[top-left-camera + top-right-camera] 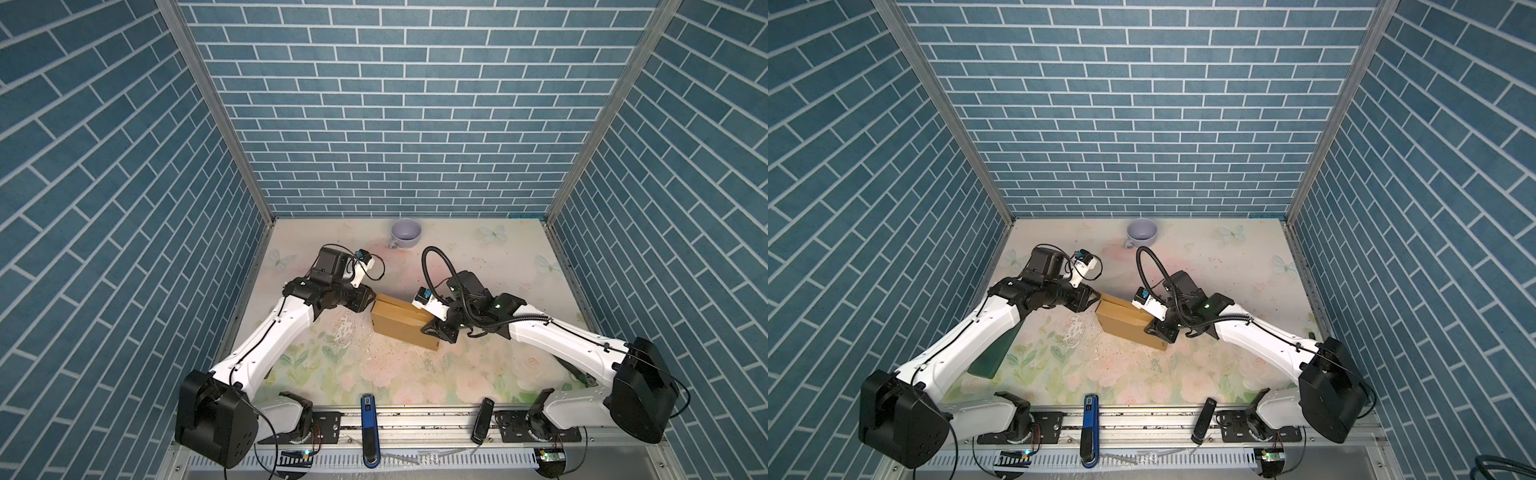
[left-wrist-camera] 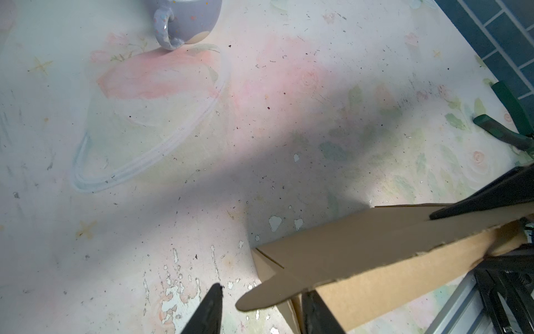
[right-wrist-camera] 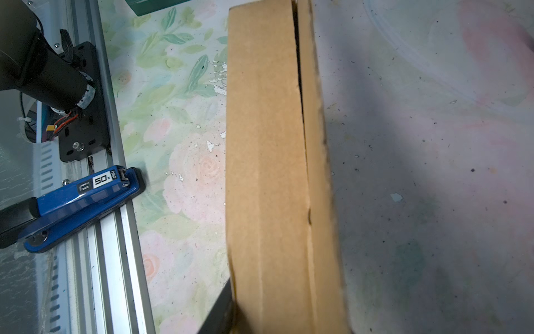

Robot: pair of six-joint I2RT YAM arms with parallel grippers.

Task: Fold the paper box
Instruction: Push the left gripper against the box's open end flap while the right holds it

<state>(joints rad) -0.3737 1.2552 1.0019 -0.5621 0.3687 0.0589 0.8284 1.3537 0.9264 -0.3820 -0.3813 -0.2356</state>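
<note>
Inventory as counted: 1 paper box (image 1: pixel 401 324), 1 lilac mug (image 1: pixel 406 232), 1 blue stapler (image 1: pixel 368 424), 1 dark green board (image 1: pixel 990 357), 1 black handheld device (image 1: pixel 482 419).

Paper box (image 1: pixel 400 328) before mug (image 1: pixel 406 235)

A robotics lab cell: blue brick-print wall panels (image 1: pixel 395 124) on aluminium posts (image 1: pixel 222 120) enclose a floral-printed counter (image 1: pixel 415 374); two white-and-black robot arms (image 1: pixel 266 336) sit on an aluminium rail (image 1: pixel 415 424).

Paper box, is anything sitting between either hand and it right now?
Nothing visible. The left hand straddles a flap tip of the paper box with its fingers apart, and the right hand appears to grip the opposite end. The mug stands well behind, out of the way.
</note>
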